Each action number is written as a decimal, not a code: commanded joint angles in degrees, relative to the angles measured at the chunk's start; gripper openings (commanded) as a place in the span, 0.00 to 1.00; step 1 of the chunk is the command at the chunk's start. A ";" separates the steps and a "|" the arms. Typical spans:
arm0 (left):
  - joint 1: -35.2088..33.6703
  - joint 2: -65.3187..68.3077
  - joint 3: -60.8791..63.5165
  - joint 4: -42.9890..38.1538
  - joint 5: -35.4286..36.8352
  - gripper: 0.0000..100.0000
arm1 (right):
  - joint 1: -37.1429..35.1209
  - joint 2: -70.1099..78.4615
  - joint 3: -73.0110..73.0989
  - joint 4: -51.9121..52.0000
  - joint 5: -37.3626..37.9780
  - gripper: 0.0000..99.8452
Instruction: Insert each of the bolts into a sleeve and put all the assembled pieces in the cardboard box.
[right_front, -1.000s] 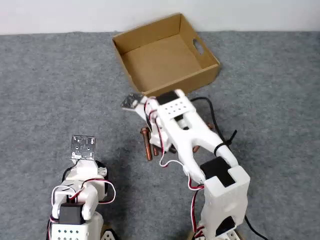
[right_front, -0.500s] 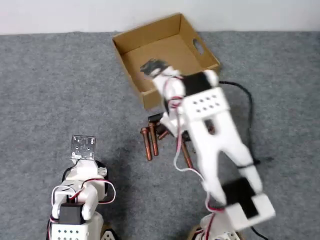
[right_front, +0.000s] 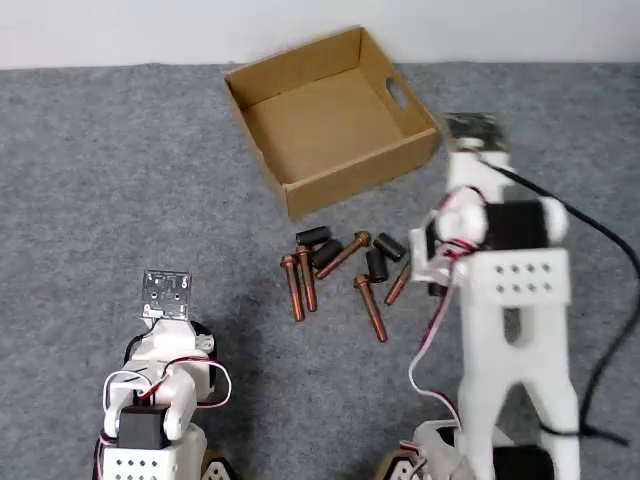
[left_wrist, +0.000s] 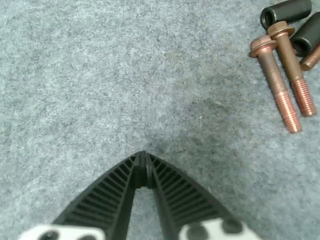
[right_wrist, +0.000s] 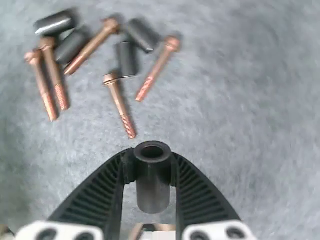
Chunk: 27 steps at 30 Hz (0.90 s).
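Here the right gripper is clenched on one black sleeve. The sleeve is a short dark tube with a smooth matte wall and a round open bore. It stands upright between the two ribbed jaws, above the grey carpet and near the other parts.

On the carpet lie five bolts and four more sleeves in a loose heap, just in front of the cardboard box. The bolts are copper-coloured, each with a flanged head, a plain shank and a threaded end. Two of them lie side by side, almost parallel, at the edge of the heap nearer to the left arm. The other three point in different directions. Every bolt and every sleeve lies as a separate piece. Some sleeves seem to touch a bolt, but I cannot tell this for sure.

The box is brown and open at the top, with a hand slot in one wall.

The left gripper has its jaws pressed together tip to tip, low over the carpet and apart from the heap.
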 joint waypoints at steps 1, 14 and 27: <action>0.18 -0.35 -0.31 0.26 0.09 0.00 | 4.35 -6.46 2.29 1.19 -4.22 0.01; 0.26 -0.35 -0.31 0.26 -0.26 0.00 | 11.91 -30.02 21.89 -3.82 -4.66 0.01; 0.35 -0.44 -0.66 -0.44 -1.85 0.00 | 14.37 -41.80 41.14 -10.24 -4.66 0.01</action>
